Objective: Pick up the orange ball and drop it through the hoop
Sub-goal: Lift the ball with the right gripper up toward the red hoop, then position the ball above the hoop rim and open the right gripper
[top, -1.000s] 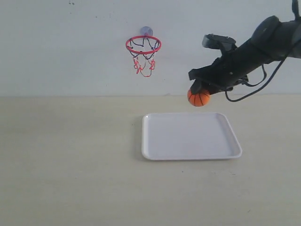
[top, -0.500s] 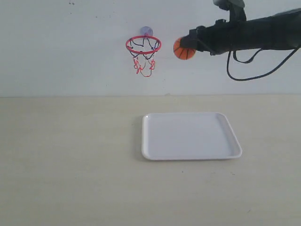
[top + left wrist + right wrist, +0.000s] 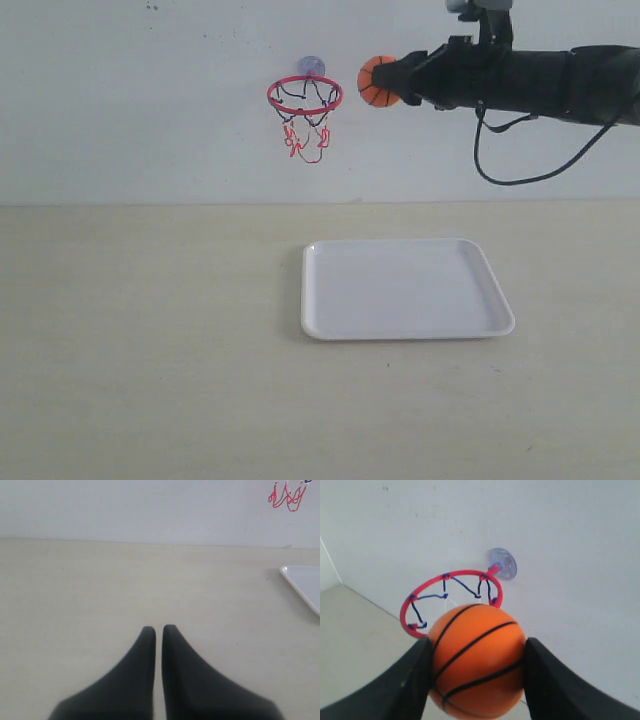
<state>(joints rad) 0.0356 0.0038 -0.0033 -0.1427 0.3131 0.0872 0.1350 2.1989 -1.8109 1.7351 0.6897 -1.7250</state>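
My right gripper (image 3: 392,82) is shut on the orange ball (image 3: 377,81), holding it high in the air just right of the hoop (image 3: 305,96) and slightly above its red ring. In the right wrist view the orange ball (image 3: 477,660) sits squeezed between both fingers, with the hoop (image 3: 451,600) and its bluish suction cup (image 3: 502,563) on the wall beyond it. My left gripper (image 3: 156,628) is shut with nothing in it, low over the table; it does not show in the exterior view. The net's lower strings (image 3: 286,495) appear at the edge of the left wrist view.
A white tray (image 3: 405,289) lies on the beige table below the ball and right of the hoop. Its corner (image 3: 302,582) shows in the left wrist view. A black cable (image 3: 510,160) hangs from the right arm. The white wall stands behind.
The right arm has lifted the ball from just above the tray up to ring height and carried it left toward the hoop. The left gripper's earlier state is not shown.
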